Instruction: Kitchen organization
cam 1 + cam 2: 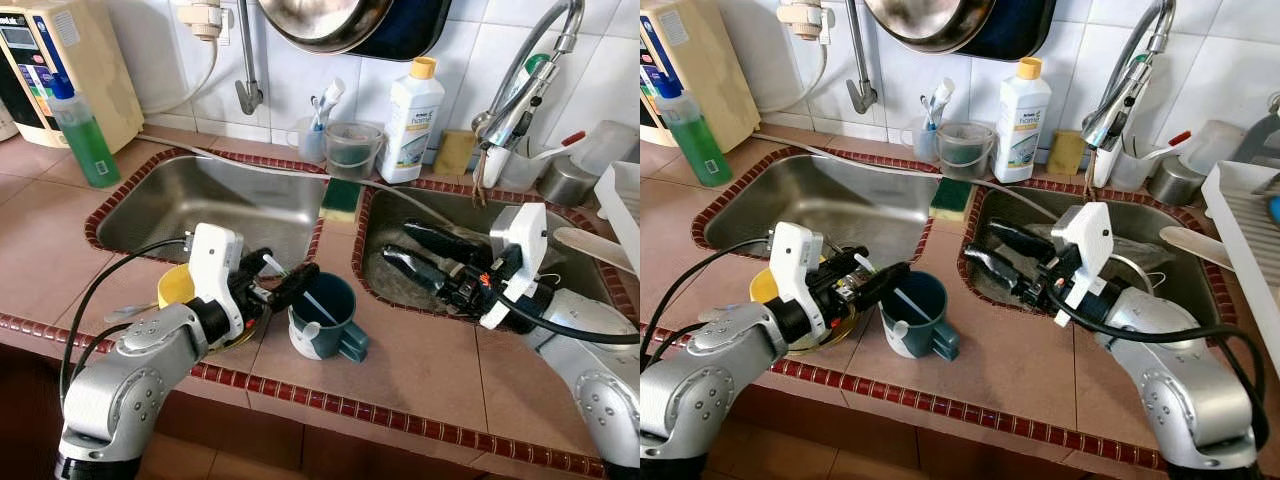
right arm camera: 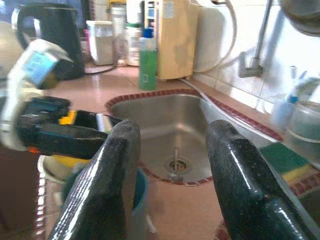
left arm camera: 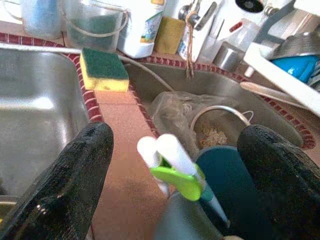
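Mug (image 1: pixel 322 315): one, teal, upright on tiled counter (image 1: pixel 420 365) at the strip between the two sinks, handle stub at 4 o'clock. Likely ceramic or hard plastic; rigid, moderate weight, glaze possibly slippery if wet; breakable if dropped on tile. Best hold judged: pinch across rim wall, or the handle. Holds white sticks (image 3: pixel 167 155), two, joined by a green clip, leaning toward 10 o'clock; light, liable to tip out if mug tilts.

Left gripper (image 1: pixel 283 283): jaws apart, clamped on nothing, fingers either side of the sticks, touching or just short of mug rim at 9 o'clock; contact not certain.

Right gripper (image 1: pixel 425 255): jaws apart, empty, hovering over right sink (image 1: pixel 575 275), at 2 o'clock from mug.

Count of surroundings:
- Sinks: two, steel; left sink (image 1: pixel 200 200) at 11 o'clock from mug.
- Sponge (image 1: pixel 340 195): one, green over yellow, on divider at 12 o'clock; soft, light.
- Yellow bowl (image 1: pixel 175 285): one, at 9 o'clock, partly behind left wrist.
- White bottle (image 1: pixel 410 120): one, yellow cap.
- Green bottle (image 1: pixel 82 135): one, blue cap, at 10 o'clock.
- Clear cup (image 1: pixel 352 150): one, beside white bottle.
- Faucet (image 1: pixel 520 90): one, above right sink.
- Plastic bag (image 3: pixel 175 112) in right sink: soft, crumpled.
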`<state>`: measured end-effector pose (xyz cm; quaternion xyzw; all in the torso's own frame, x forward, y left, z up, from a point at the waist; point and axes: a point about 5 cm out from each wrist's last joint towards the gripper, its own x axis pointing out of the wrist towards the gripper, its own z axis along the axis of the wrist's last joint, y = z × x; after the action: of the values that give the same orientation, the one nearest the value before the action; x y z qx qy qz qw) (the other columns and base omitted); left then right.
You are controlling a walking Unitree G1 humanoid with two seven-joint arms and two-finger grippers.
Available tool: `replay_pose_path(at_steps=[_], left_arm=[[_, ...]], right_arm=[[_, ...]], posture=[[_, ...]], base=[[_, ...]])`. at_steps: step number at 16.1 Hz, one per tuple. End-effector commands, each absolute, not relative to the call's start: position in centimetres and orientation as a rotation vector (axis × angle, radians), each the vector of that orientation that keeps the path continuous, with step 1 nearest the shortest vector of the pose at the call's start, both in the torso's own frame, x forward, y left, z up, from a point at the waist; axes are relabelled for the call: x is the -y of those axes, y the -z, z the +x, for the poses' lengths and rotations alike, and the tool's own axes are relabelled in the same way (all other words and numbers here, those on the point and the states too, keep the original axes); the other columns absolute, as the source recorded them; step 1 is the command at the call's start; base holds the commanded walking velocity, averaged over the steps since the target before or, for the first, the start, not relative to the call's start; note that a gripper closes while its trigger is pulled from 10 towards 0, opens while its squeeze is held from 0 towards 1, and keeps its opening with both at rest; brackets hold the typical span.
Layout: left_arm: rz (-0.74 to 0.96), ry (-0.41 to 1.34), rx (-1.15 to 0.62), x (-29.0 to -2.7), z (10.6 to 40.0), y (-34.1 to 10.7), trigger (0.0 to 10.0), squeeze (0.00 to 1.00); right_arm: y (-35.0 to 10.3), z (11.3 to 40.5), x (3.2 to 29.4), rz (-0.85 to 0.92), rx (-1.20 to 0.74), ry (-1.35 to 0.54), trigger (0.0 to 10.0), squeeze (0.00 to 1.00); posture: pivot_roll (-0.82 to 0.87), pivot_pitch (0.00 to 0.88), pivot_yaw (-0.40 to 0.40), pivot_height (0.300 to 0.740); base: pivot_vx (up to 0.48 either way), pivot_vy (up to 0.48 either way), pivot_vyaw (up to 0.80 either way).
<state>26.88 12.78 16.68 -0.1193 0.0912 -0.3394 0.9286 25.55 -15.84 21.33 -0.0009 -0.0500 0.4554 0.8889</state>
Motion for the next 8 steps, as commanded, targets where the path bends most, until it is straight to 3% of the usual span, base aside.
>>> replay_pose_path(at_steps=[1,2,8], left_arm=[[-0.239,0.683,-0.181,-12.9,27.1,-16.7,10.0,0.0],[-0.24,0.678,-0.176,-12.9,27.1,-16.7,0.2,0.0],[-0.242,0.693,-0.16,-13.0,26.8,-16.9,0.0,0.0]], right_arm=[[-22.2,25.2,16.2,-0.012,0.123,-0.961,10.0,0.0],[-21.9,24.9,16.2,-0.015,0.097,-0.978,10.0,0.0],[-20.9,23.9,16.2,-0.029,0.014,-1.024,10.0,0.0]], posture=[[-0.05,0.0,-0.038,0.74],[-0.05,0.0,-0.037,0.74],[-0.05,0.0,-0.035,0.74]], base=[[0.0,0.0,0.0],[0.0,0.0,0.0],[0.0,0.0,0.0]])
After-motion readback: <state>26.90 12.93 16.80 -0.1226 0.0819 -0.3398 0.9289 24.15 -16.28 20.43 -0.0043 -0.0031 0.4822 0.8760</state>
